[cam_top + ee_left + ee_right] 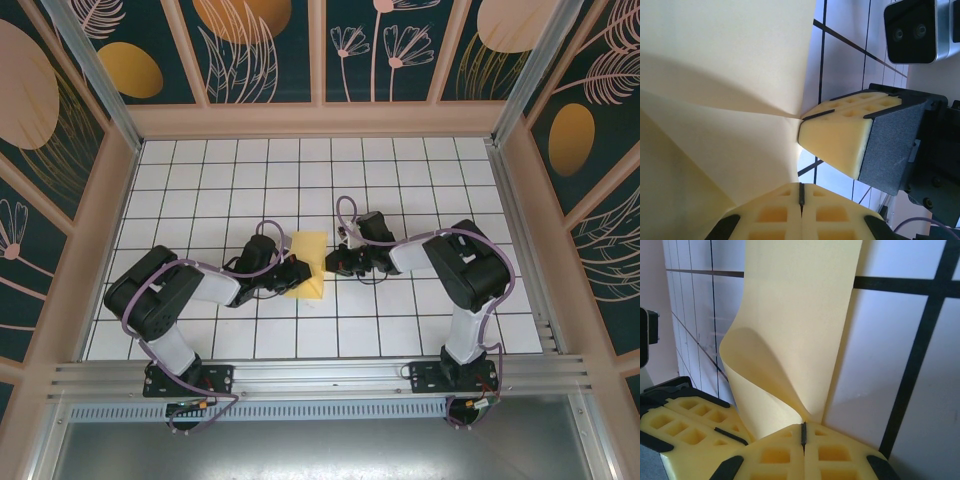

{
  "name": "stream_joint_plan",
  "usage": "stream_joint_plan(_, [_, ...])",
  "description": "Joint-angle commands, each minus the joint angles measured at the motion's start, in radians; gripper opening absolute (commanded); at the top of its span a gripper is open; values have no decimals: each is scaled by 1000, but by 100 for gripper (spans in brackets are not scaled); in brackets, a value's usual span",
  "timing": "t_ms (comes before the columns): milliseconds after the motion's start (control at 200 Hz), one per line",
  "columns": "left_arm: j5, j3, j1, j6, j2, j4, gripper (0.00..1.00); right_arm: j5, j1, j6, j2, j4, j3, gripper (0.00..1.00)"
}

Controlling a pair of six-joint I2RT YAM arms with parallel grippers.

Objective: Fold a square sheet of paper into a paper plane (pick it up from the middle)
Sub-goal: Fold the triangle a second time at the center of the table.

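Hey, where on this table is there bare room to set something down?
The tile rows along the back wall are bare, as is the near strip between the left arm and right arm. The middle is crowded: the left gripper and right gripper are both shut on the yellow paper there.

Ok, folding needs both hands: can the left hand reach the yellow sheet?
Probably yes: the left hand sits shut at the edge of the sheet, beside the right hand pinching it; nothing between.
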Motion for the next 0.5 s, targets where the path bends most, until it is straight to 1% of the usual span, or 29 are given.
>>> stream_joint_plan(0, [-11, 14, -4, -4, 26, 11, 8, 10, -3, -20, 13, -11, 29, 3])
stream_joint_plan(75, [-11, 15, -4, -5, 45, 11, 8, 12, -3, -21, 15, -14, 32, 3])
stream_joint_plan(495, [-14, 14, -4, -7, 41, 5, 8, 12, -3, -29, 29, -23, 40, 3])
